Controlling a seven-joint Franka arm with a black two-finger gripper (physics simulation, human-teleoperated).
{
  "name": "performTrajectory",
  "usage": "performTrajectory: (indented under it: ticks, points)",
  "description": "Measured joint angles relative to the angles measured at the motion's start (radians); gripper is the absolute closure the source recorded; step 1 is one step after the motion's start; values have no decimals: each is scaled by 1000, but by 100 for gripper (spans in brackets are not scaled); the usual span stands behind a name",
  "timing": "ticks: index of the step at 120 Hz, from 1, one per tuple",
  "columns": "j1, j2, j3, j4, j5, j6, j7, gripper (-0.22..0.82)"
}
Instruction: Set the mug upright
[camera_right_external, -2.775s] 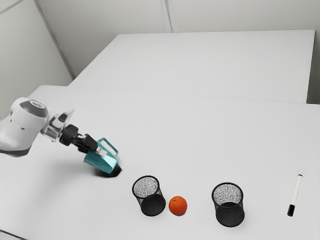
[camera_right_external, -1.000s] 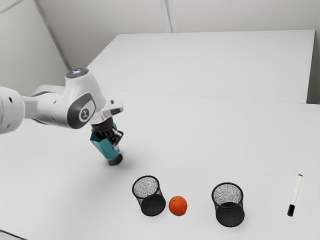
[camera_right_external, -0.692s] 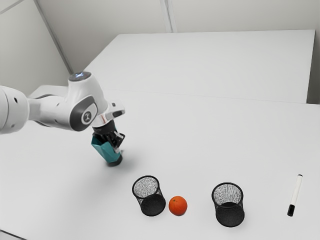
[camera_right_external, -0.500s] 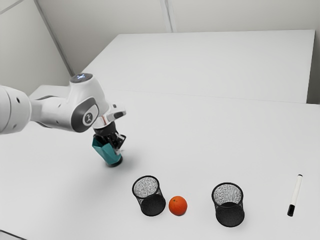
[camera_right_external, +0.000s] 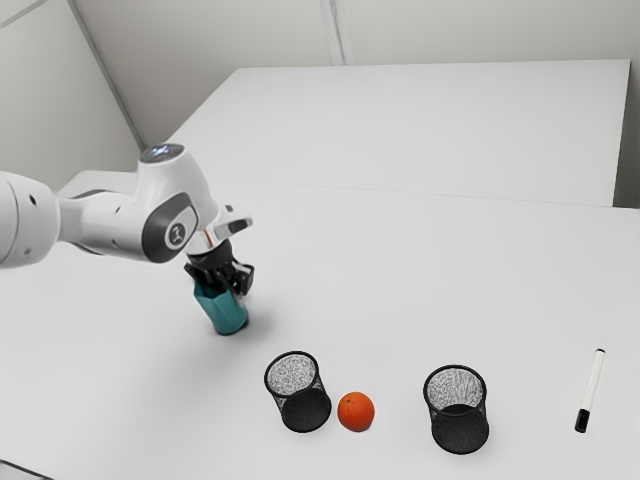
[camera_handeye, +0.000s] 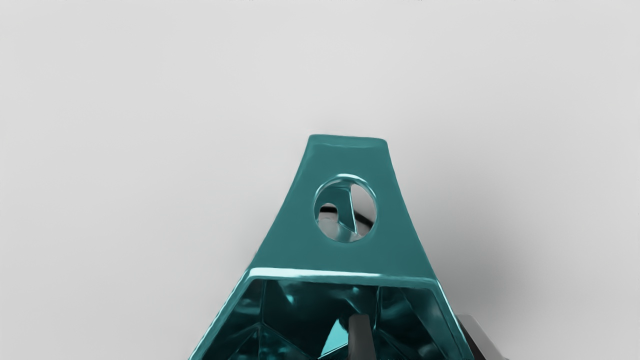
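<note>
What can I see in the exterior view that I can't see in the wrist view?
Exterior view: two round black mesh cups with a round orange fruit between them, a slim white marker with black ends, and the white-and-grey robot arm.

Wrist view: the shiny inside of the teal, flat-sided mug, plus a round hole through its handle.

Both: that same mug, the black pincer at it, and the smooth pale table.

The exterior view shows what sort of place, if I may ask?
Probably a simulated robotics lab or test room: a robot arm reaches over a broad white table, with plain pale walls behind it.
</note>
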Motion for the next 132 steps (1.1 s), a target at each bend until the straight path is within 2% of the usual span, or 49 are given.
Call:
performTrajectory:
  ticks: [28, 93, 115, 132]
  points:
    - [-6, -43, -1, 0, -2, -1, 3, 45]
    - [-18, -141, -7, 9, -5, -40, 13, 33]
    - [-19, -131, -15, 75, -13, -99, 15, 18]
    - [-27, -92, -24, 198, -16, -192, 15, 10]
